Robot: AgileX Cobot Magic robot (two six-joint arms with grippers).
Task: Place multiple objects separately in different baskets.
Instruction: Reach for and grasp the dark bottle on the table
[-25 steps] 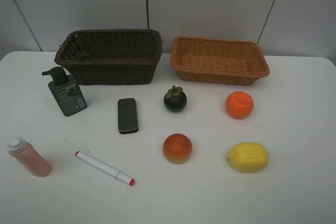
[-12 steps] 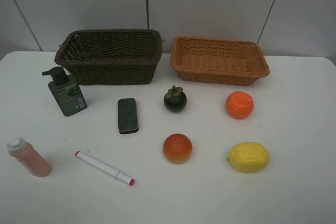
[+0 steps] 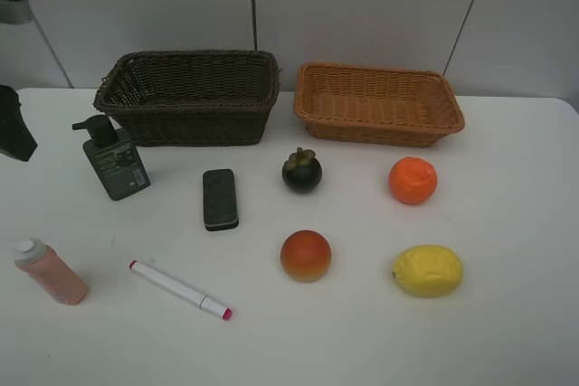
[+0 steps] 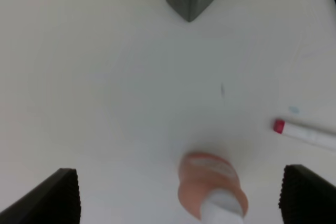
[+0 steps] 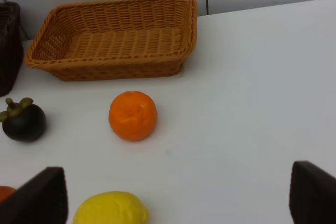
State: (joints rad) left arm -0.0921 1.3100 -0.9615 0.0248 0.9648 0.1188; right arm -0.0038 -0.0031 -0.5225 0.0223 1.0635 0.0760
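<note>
Standing just in front of the deep dark brown wicker basket (image 3: 190, 124), the dark green pump bottle (image 3: 113, 160) bears a pale label whose print is too small to read. The black eraser block (image 3: 220, 199), white-pink marker (image 3: 179, 289) and pink bottle with white cap (image 3: 52, 271) share its half of the white table (image 3: 507, 223). The mangosteen (image 3: 301, 170), orange (image 3: 412, 180), red-orange peach-like fruit (image 3: 306, 255) and yellow lemon (image 3: 427, 270) sit before the shallow light orange-tan wicker basket (image 3: 380, 131). Both baskets show only bare weave inside. The left gripper (image 4: 179, 196) hovers over the pink bottle, jaws spread wide, holding nothing; the right gripper (image 5: 178, 198) hangs near the lemon and orange, likewise agape.
</note>
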